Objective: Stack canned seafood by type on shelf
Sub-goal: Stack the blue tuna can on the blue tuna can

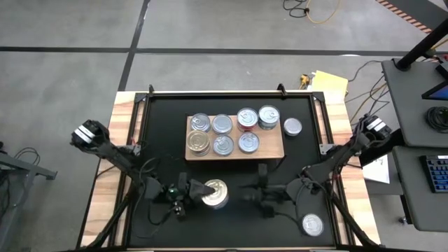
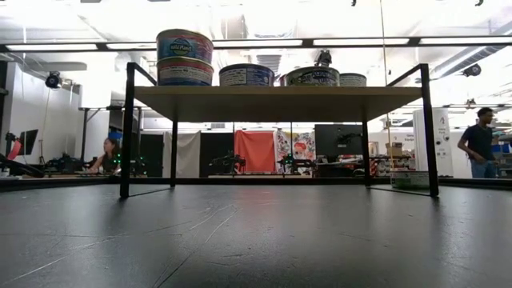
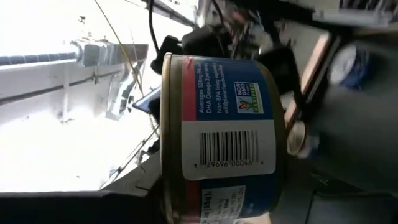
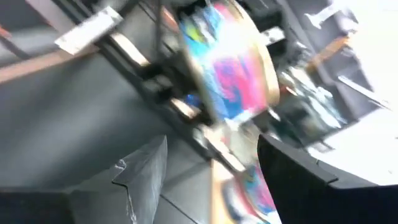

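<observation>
Seven tins sit on the shelf (image 1: 234, 150) in my high view: four along its far row and three along its near row. An eighth tin (image 1: 292, 127) stands on the black mat (image 1: 168, 119) just beside the shelf's right end, and a ninth (image 1: 312, 224) lies on the mat well apart from the shelf, toward the near right corner.

Left gripper (image 1: 203, 190) is in front of the shelf, clamped on a gold-lidded can (image 1: 215, 194). My left wrist view adds what the overhead cannot: that can (image 3: 217, 137) has a blue and red label with a barcode, and it fills the frame.

Right gripper (image 1: 250, 194) is also in front of the shelf, just right of the held can, fingers spread and gripping nothing. Its wrist view shows both dark fingers (image 4: 140, 174) apart with the colourful can (image 4: 230, 68) beyond them, blurred.

Low view shows neither gripper. It does show the shelf (image 2: 276, 102) raised on black legs, with one stack of two tins (image 2: 185, 58) at its left end, height the overhead hides.
</observation>
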You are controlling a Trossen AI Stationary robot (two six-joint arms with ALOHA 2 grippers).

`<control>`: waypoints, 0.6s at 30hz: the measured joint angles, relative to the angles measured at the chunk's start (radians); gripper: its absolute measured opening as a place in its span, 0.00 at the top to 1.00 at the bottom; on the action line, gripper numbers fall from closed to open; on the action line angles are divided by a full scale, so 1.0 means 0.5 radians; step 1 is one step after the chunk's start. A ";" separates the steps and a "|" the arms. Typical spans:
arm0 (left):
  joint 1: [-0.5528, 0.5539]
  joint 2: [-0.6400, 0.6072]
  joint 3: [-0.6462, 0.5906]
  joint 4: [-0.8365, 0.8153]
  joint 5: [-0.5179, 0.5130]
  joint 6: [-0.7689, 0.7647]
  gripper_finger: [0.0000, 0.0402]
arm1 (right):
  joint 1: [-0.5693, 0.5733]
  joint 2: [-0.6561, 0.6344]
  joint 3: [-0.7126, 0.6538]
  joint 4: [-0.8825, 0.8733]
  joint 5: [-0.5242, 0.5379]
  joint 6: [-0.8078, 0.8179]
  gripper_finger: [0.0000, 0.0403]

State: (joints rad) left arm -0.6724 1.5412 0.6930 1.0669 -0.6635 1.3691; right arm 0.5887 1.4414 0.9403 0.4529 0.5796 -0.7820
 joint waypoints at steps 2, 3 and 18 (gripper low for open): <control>0.012 -0.011 0.000 -0.045 0.033 -0.107 0.57 | 0.007 0.049 0.076 -0.012 0.155 -0.055 0.39; 0.017 -0.011 0.000 -0.082 0.034 -0.157 0.57 | 0.007 0.073 0.106 -0.015 0.197 -0.077 0.39; 0.014 0.004 0.001 -0.180 -0.053 -0.541 0.57 | 0.012 0.316 0.555 -0.584 0.231 0.092 0.25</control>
State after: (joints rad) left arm -0.6655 1.5433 0.6933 0.9768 -0.6899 1.0985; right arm 0.5949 1.5995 1.2177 0.1610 0.6951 -0.7359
